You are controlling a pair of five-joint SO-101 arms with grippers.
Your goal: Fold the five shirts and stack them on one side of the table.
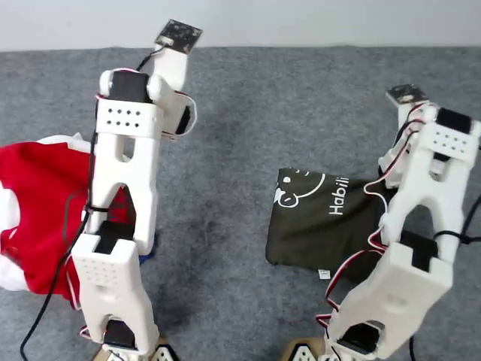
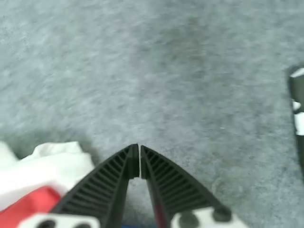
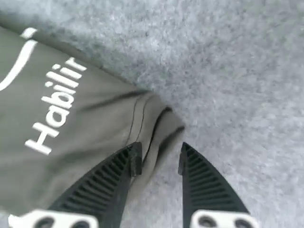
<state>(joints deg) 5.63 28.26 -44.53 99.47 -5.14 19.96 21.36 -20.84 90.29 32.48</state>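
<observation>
A folded dark olive shirt with white print lies right of the table's middle, partly under the right arm. My right gripper is open and straddles a folded corner of that shirt, with one finger over the cloth and the other over the carpet. A heap of red shirt and white cloth sits at the left edge, beside the left arm. My left gripper is shut with nothing in it, hovering over bare grey surface next to the white and red cloth.
A grey carpet-like cover spreads over the whole table. A bit of blue cloth peeks out beneath the left arm. Bare room lies along the back and between the two arms. The table's far edge runs along a pale wall.
</observation>
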